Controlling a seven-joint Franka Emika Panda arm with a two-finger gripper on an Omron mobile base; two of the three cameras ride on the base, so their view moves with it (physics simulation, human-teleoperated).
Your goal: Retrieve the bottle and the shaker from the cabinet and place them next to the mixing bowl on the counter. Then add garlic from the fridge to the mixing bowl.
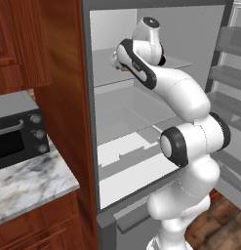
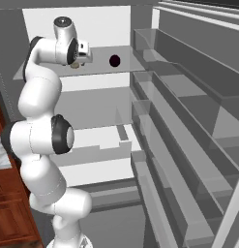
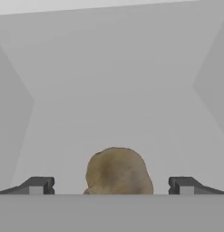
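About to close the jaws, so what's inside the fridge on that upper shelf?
The garlic lies on the fridge shelf between the open gripper fingertips. A dark lump sits farther along the same shelf. The arm covers the shelf's left part.

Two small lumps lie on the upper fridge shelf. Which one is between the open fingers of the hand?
The beige garlic, which sits midway between the fingers of the open hand. The dark black lump lies apart, further along the same shelf.
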